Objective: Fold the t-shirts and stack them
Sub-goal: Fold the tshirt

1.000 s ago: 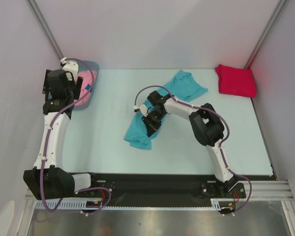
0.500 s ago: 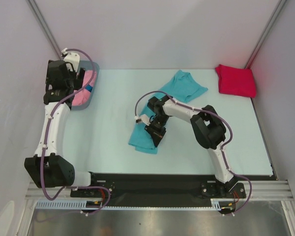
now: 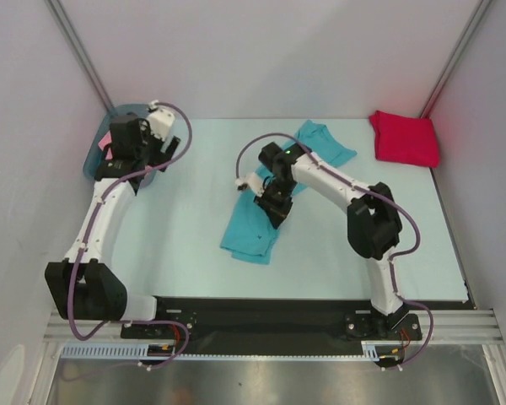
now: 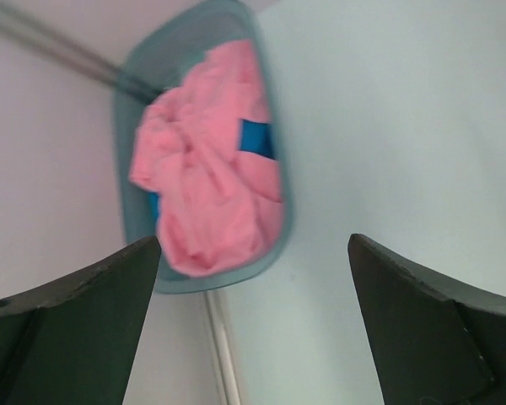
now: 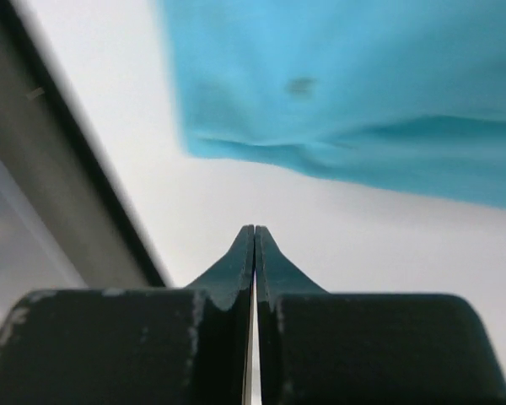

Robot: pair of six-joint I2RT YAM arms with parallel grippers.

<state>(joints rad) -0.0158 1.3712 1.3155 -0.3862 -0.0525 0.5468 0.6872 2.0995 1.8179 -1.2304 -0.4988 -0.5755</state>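
The turquoise t-shirt (image 3: 249,234) lies stretched out across the table's middle, with its far end (image 3: 320,145) near the back. My right gripper (image 3: 276,213) hovers over its middle, shut and empty. In the right wrist view its tips (image 5: 254,229) are pressed together above bare table, with the turquoise shirt (image 5: 363,101) just beyond them. The crimson t-shirt (image 3: 403,137) lies folded at the back right corner. The pink t-shirt (image 4: 207,169) sits crumpled in the tub. My left gripper (image 3: 128,145) is beside the tub, and in the left wrist view it (image 4: 253,240) is wide open and empty.
The grey-blue plastic tub (image 3: 101,148) stands at the back left against the wall; it also shows in the left wrist view (image 4: 282,211). A blue patch (image 4: 255,139) shows among the pink cloth. A black rail (image 3: 261,312) runs along the table's near edge.
My left gripper has drawn away from over the tub toward the right, still empty. My right gripper has risen and moved to the right over the turquoise shirt, whose near end now lies flatter.
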